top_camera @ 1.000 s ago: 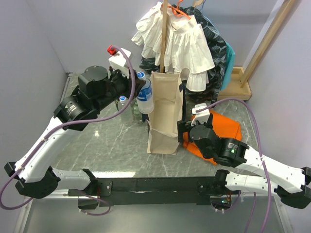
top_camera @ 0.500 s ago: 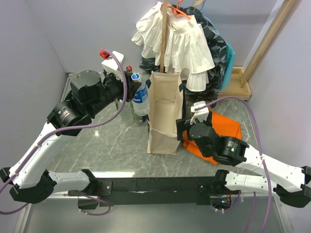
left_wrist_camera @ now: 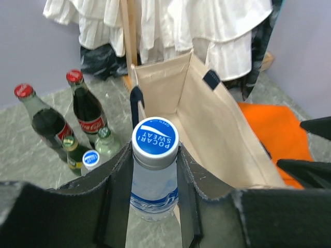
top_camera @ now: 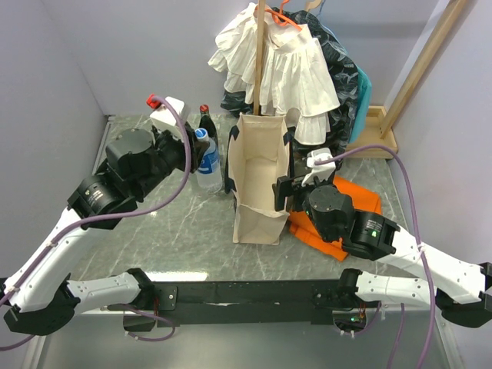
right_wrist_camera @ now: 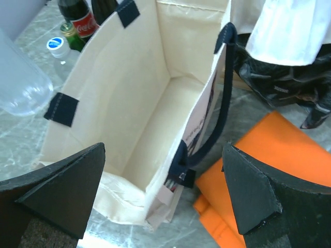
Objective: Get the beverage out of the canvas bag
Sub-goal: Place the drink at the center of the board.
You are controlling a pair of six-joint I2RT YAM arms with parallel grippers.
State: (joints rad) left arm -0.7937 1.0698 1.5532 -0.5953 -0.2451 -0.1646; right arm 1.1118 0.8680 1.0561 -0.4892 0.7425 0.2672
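Top external view, left to right: my left gripper [top_camera: 201,156] is clamped tight on the neck of the Pocari Sweat bottle [top_camera: 208,163], which I hold upright outside the canvas bag [top_camera: 257,188], just beside its left wall. Coca-Cola bottles [left_wrist_camera: 85,108] stand on the marble table [top_camera: 177,231] behind it. The bag stands upright at centre, mouth open. My right gripper [right_wrist_camera: 164,150] hovers at its right side, jaws spread wide, holding nothing. An orange cloth [top_camera: 355,198] lies farther right.
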